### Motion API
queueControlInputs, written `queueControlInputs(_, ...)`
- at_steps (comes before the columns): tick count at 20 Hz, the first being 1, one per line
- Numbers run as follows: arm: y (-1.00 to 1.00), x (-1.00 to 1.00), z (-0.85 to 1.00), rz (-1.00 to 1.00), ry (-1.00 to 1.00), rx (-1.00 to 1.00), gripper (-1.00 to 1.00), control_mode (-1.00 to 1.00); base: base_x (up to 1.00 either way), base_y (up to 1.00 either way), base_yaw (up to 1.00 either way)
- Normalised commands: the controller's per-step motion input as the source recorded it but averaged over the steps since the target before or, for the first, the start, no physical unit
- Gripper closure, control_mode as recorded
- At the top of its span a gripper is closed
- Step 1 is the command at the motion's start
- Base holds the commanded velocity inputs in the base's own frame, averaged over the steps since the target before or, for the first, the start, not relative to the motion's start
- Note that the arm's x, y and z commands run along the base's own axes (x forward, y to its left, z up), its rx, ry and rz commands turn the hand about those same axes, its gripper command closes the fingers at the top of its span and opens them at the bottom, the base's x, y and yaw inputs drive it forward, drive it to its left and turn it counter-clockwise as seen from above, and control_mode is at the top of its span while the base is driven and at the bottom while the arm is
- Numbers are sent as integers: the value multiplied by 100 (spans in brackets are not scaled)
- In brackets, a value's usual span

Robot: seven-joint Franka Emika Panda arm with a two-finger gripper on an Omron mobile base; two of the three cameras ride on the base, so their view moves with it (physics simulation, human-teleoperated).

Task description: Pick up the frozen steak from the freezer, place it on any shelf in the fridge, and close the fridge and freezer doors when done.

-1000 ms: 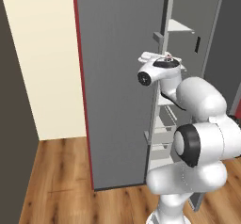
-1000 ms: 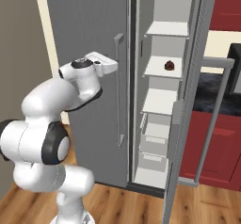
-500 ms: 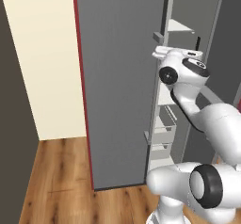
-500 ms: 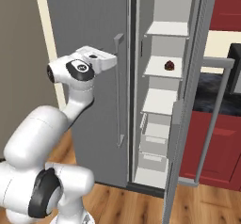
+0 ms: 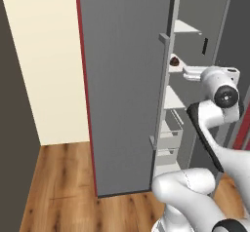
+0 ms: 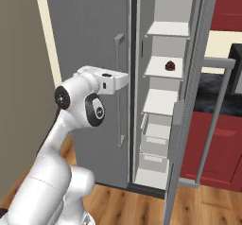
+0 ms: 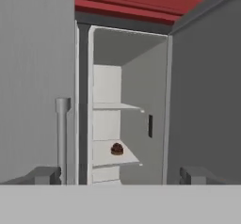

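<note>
While the arm is raised at mid-height in front of the unit, the pincer (image 7: 120,173) is released: its two grey fingers (image 7: 44,175) stand wide apart with nothing between them. From the right base view the pincer (image 6: 124,81) sits level with the freezer's second shelf, just in front of the closed fridge door (image 6: 90,54) and beside that door's vertical bar handle (image 6: 119,91). From the left base view the pincer (image 5: 188,72) points toward the open freezer (image 5: 178,94).

The freezer door (image 6: 189,110) is swung open on the right, its long bar handle (image 6: 215,120) facing outward. Inside the freezer (image 6: 163,101) are short white-edged shelves above and drawers (image 6: 153,143) below.

A small dark red lump, the frozen steak (image 6: 170,66), rests on the second shelf (image 6: 163,70) from the top, toward the back. It is apart from the pincer. The hand view shows the frozen steak (image 7: 116,148) ahead, on the lower of the two visible shelves.

A wooden floor (image 5: 58,187) lies below, and red cabinets (image 6: 217,143) stand behind the open door.
</note>
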Motion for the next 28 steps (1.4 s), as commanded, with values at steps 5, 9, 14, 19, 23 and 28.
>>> queueControlInputs(5,-26,-100,25,17,25,3,-100,-100,0,0,0)
queueControlInputs(9,-40,-100,33,17,27,4,-100,-100,0,0,0)
queueControlInputs(14,-52,-100,24,18,27,4,-100,-100,0,0,0)
queueControlInputs(19,-52,-93,-2,5,13,0,-100,-100,0,0,0)
queueControlInputs(23,-54,-19,0,-3,-2,4,-100,-100,0,0,0)
queueControlInputs(28,-16,0,-2,3,-3,3,-100,-100,0,0,0)
